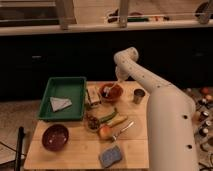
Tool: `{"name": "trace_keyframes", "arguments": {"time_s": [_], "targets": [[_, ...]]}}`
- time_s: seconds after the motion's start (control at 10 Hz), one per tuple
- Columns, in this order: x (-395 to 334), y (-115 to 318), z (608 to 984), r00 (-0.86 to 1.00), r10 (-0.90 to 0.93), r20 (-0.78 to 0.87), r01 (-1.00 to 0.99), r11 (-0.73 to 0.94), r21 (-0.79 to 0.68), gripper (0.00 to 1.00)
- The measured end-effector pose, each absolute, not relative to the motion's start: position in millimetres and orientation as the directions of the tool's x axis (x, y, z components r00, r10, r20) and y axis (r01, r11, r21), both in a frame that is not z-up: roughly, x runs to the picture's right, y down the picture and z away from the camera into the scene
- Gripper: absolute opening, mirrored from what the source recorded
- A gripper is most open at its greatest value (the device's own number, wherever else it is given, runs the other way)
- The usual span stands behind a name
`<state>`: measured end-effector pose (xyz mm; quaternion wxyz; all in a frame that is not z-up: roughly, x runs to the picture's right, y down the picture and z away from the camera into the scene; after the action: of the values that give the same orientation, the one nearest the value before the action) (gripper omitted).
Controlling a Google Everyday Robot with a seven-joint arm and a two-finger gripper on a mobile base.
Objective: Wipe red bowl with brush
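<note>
Gripper (119,79) over the red bowl (105,96) at the far edge of the table (75,152).

In the camera view, the red bowl is seen near the far edge of the tabletop, about at its middle. The brush (112,89) is seen in it as a pale shape, with one end raised toward the gripper. The gripper is lowered from the white arm (150,85) just above the far right rim of the bowl. It is closed, but whether on the brush cannot be told. A metal cup (138,96) is placed right of the bowl, toward the far right corner. A green tray (74,86) fills the far left corner, a maroon bowl (55,136) stands at the near left corner, and a sponge (110,156) lies at the near edge.
</note>
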<state>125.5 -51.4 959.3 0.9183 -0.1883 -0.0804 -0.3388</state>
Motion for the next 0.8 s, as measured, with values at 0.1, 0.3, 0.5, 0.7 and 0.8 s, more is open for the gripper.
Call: {"name": "trace_keyframes", "arguments": {"time_s": [0.1,0.3,0.5,0.7,0.8], "targets": [[131,-51,952,0.754,-0.596,0.277,0.657,0.692,-0.299,0.00],[150,-51,939,0.764,-0.590,0.263,0.646,0.692,-0.323,0.00],[177,-50,927,0.790,-0.577,0.210,0.609,0.695,-0.382,0.00],[190,-53,920,0.807,-0.573,0.140,0.571,0.698,-0.432,0.00],[192,-54,920,0.816,-0.568,0.106,0.550,0.708,-0.442,0.00]]}}
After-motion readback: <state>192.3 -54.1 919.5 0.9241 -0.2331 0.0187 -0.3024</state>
